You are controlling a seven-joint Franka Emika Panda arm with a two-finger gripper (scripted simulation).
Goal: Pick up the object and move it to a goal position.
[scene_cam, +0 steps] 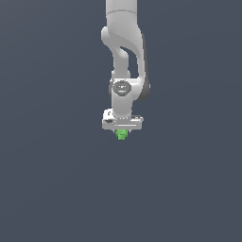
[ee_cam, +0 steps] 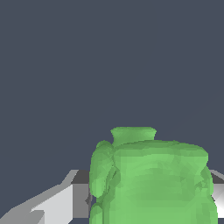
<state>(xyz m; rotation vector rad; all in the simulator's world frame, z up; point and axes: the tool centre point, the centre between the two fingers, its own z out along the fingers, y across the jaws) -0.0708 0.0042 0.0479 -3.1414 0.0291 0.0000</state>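
Green object tucked under the gripper, grip quality unclear.

In the exterior view the gripper sits at the frame's centre, with the small lumpy green object poking out just below its white body; the fingers appear closed around it, though the fingertips themselves are not visible. The likely risk is a slip: the object's irregular, bumpy surface gives uneven contact, so a quick move toward the goal could twist it loose. In the wrist view the object fills the lower right of the frame, cut off at the bottom edge, hiding the contact points. No goal marker shows anywhere, and the plain dark background hides any surface below.
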